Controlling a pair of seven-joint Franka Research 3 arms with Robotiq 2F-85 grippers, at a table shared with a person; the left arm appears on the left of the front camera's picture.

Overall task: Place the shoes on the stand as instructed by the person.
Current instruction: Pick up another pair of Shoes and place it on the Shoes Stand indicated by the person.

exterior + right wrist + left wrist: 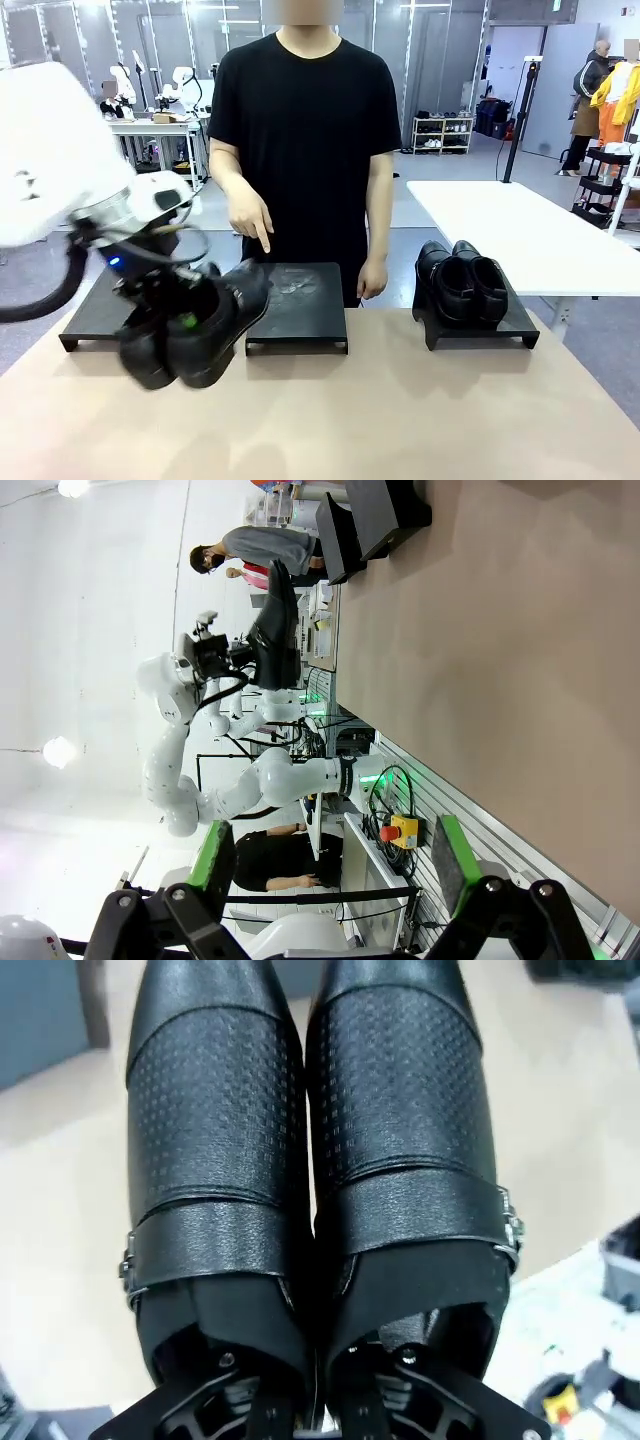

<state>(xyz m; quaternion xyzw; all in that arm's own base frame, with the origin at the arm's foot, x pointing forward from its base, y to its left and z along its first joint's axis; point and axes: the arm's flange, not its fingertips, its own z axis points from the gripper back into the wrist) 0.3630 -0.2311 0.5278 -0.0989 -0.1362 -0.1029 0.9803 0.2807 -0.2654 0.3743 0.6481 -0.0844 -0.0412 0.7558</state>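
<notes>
The left gripper (186, 322) pinches both shoes (215, 325) by their adjoining collars beside the middle stand (300, 300). The leather looks stiff and slippery. The right gripper (330, 875) is spread.

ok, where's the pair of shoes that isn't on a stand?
Front view, left side: the pair of shoes is clamped in the left gripper, in the air before the left stand and middle stand.
</notes>
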